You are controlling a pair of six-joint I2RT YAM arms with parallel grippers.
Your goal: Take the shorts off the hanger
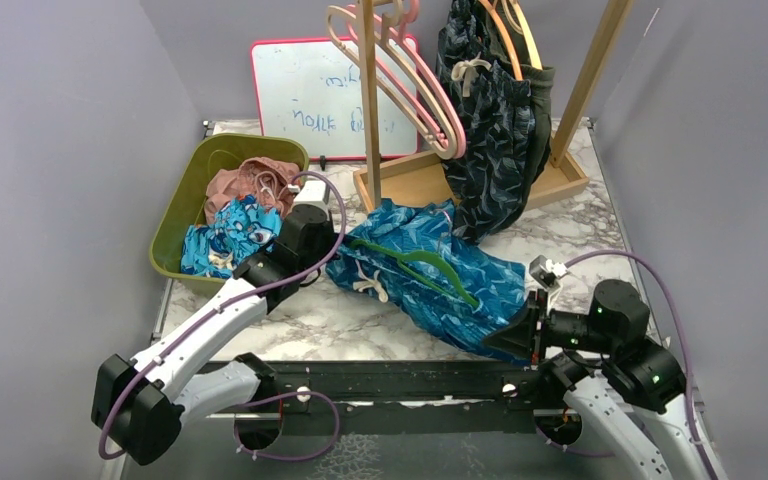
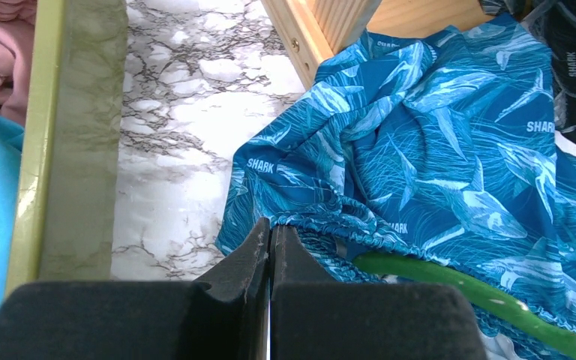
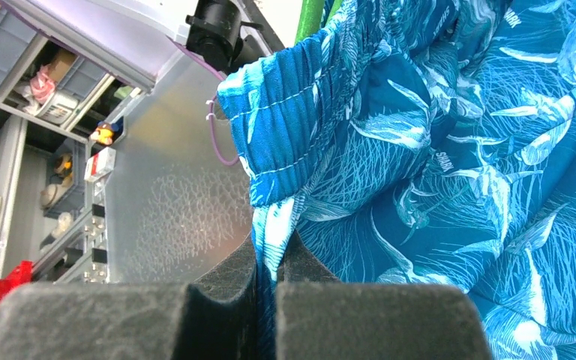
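The blue shark-print shorts (image 1: 440, 275) lie crumpled on the marble table with a green hanger (image 1: 430, 265) still through the waistband. My left gripper (image 1: 328, 258) is at their left end. In the left wrist view it (image 2: 271, 232) is shut, the gathered waistband of the shorts (image 2: 420, 135) runs into its tips, and the hanger (image 2: 450, 281) lies just to the right. My right gripper (image 1: 513, 335) is at the near right end. It (image 3: 272, 259) is shut on a fold of the shorts (image 3: 457, 150), lifting that edge, with the hanger (image 3: 311, 19) above.
An olive bin (image 1: 175, 235) at the left holds pink shorts (image 1: 250, 180) and bright blue cartoon-print shorts (image 1: 230, 235). At the back a wooden rack (image 1: 420, 185) carries empty pink hangers (image 1: 410, 90) and dark navy shorts (image 1: 490, 120). A whiteboard (image 1: 305, 95) leans on the wall.
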